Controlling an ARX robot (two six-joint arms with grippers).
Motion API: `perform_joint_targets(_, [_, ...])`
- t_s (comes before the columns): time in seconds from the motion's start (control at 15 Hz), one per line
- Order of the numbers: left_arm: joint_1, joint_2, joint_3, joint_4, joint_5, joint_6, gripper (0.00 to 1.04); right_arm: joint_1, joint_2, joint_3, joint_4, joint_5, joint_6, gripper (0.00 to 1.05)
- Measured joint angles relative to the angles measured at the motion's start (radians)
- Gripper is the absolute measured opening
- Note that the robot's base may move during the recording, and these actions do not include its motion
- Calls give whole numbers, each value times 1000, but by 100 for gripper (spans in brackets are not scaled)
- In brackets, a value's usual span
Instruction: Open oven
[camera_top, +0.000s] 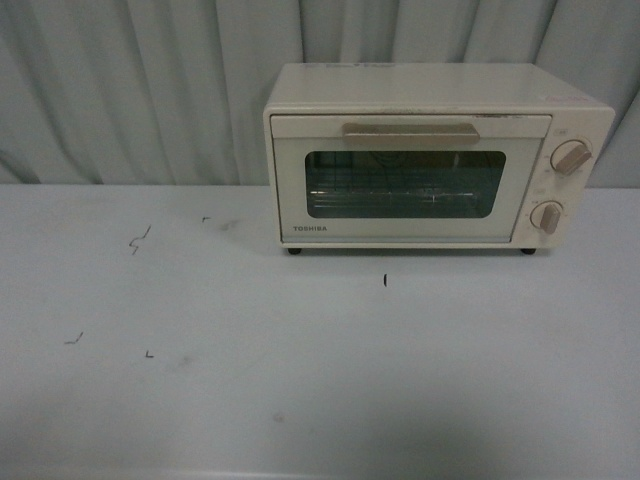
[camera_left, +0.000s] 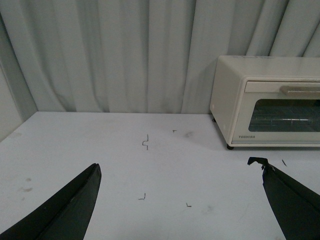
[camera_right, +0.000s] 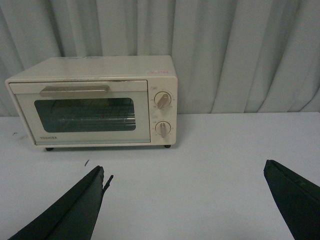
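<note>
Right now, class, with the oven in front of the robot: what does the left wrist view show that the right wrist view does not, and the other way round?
Only the left wrist view: the oven's plain side panel and a bracket-shaped black mark on the table; the frame edge cuts off the oven's knob end.
Only the right wrist view: both knobs, one above the other, beside the door.
Both: the shut door, its bar handle, the curtain, and an open gripper short of the oven, the left gripper and the right gripper.
</note>
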Motion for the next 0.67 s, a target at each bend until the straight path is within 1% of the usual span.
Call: perform_joint_targets(0.67, [0,0,0,2,0,0,98,0,0,0,2,0,0,98])
